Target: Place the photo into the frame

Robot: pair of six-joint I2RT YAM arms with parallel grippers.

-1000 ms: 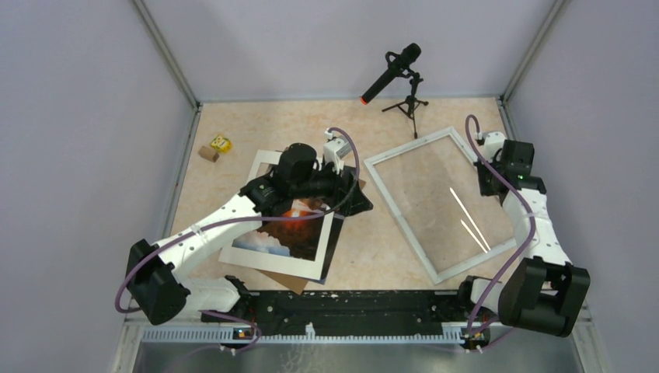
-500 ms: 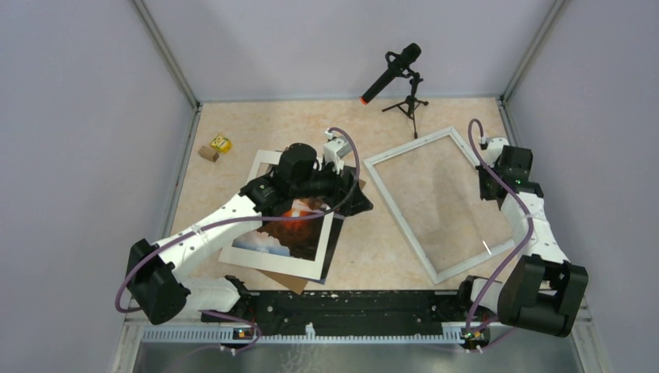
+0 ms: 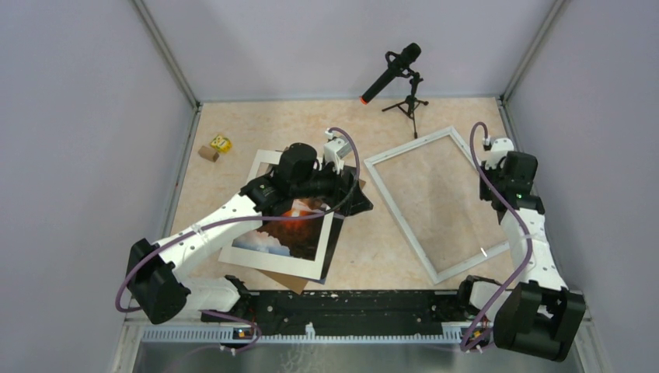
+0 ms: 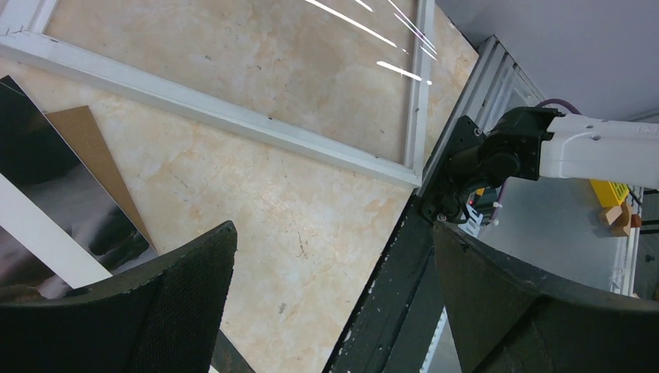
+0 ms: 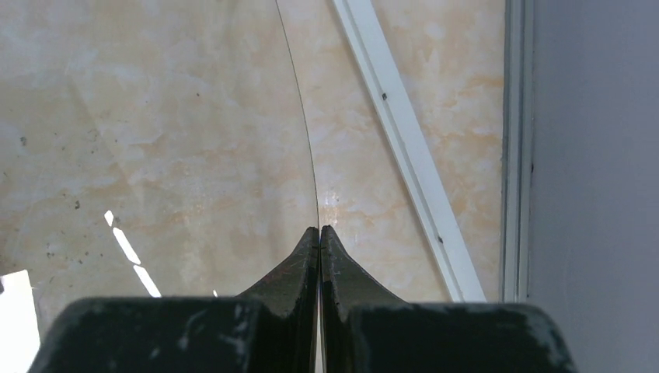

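The photo (image 3: 291, 228), an orange sun among dark clouds, lies on a white mat (image 3: 264, 162) over a brown backing board (image 3: 291, 281) at centre left. My left gripper (image 3: 353, 198) hovers open at the photo's right edge with nothing between its fingers; the left wrist view shows my left gripper (image 4: 334, 241) over bare table, with the photo's dark corner (image 4: 31, 148) at left. The white frame (image 3: 396, 211) lies at an angle at centre right. My right gripper (image 3: 497, 186) is over its right side. In the right wrist view my right gripper (image 5: 319, 229) is shut on a thin clear sheet (image 5: 194, 140).
A microphone on a small tripod (image 3: 398, 71) stands at the back. Small yellow and brown blocks (image 3: 216, 146) lie at the far left. Grey walls close in both sides, and the right wall (image 5: 598, 155) is close to my right gripper. A black rail (image 3: 350, 299) runs along the near edge.
My right wrist has shifted slightly toward the near right with the clear sheet, and the bright glints on the sheet have shrunk and moved. The left arm has stayed still.
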